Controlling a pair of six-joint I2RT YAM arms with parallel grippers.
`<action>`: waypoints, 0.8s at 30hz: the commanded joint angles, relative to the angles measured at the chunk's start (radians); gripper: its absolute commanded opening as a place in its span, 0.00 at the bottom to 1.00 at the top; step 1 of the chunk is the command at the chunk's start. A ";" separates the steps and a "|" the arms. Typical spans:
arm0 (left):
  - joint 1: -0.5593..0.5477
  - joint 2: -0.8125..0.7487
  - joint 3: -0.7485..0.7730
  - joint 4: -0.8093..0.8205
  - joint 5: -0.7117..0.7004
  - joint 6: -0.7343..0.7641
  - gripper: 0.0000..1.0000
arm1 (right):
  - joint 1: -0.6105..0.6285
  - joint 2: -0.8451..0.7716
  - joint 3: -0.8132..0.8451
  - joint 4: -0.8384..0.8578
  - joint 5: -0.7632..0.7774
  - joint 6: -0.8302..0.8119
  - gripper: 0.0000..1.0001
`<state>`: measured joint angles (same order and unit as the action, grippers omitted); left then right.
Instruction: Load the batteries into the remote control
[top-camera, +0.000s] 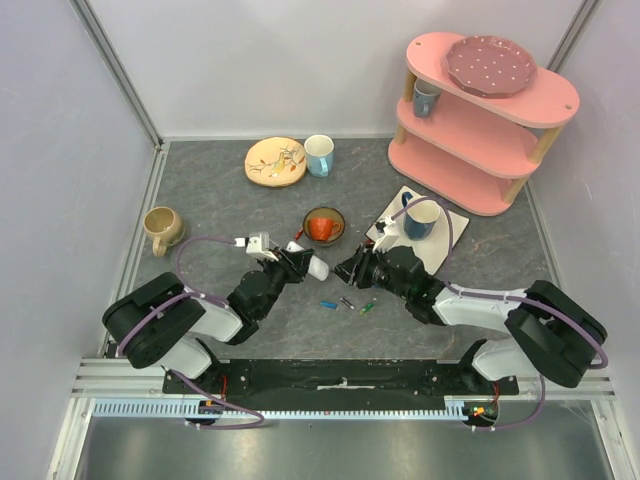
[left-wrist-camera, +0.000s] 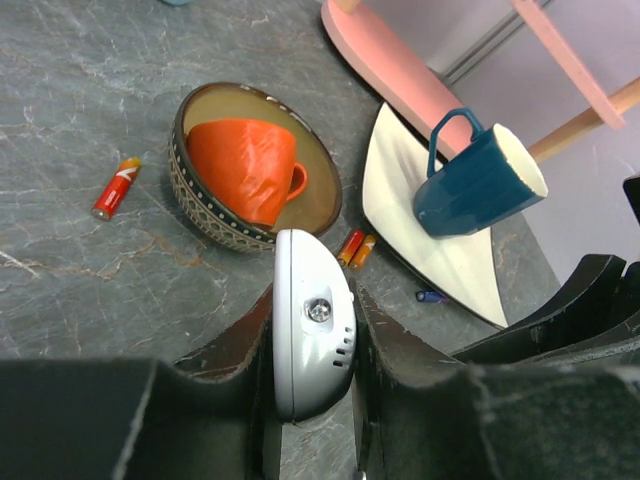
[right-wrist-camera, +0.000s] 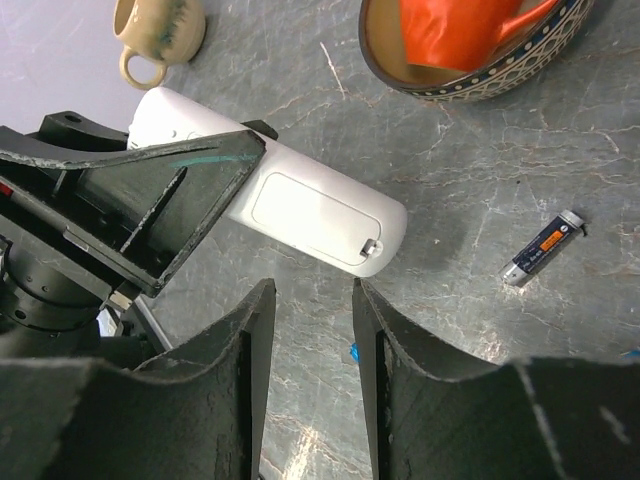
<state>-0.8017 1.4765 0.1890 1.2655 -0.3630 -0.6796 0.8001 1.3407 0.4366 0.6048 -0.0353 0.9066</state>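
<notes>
My left gripper (top-camera: 296, 262) (left-wrist-camera: 313, 300) is shut on the white remote control (top-camera: 311, 265) (left-wrist-camera: 310, 320), holding it by its sides above the table. In the right wrist view the remote (right-wrist-camera: 310, 215) shows its back, with the battery cover closed and a small latch at the tip. My right gripper (top-camera: 349, 270) (right-wrist-camera: 312, 292) is open and empty, just short of the remote's free end. Batteries lie on the table below: a blue one (top-camera: 328, 304), a dark one (top-camera: 347, 302) (right-wrist-camera: 541, 249) and a green one (top-camera: 368, 307).
A patterned bowl (top-camera: 336, 236) (left-wrist-camera: 200, 205) holds an orange cup (left-wrist-camera: 245, 165). A red battery (left-wrist-camera: 116, 188) lies left of it, two orange ones (left-wrist-camera: 355, 248) right. A blue mug (top-camera: 421, 216) stands on a white plate (left-wrist-camera: 440, 250). A beige mug (top-camera: 162, 228) is far left, a pink shelf (top-camera: 480, 110) back right.
</notes>
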 joint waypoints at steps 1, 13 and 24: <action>-0.010 0.031 -0.006 0.140 -0.056 0.023 0.02 | -0.013 0.057 0.030 0.127 -0.067 0.018 0.45; -0.010 0.042 -0.014 0.095 -0.028 -0.029 0.02 | -0.047 0.178 0.005 0.239 -0.127 0.075 0.53; -0.010 0.047 -0.013 0.071 -0.005 -0.060 0.02 | -0.048 0.293 -0.004 0.366 -0.198 0.133 0.45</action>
<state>-0.8055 1.5143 0.1799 1.2743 -0.3595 -0.7139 0.7551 1.6135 0.4362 0.8680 -0.2100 1.0153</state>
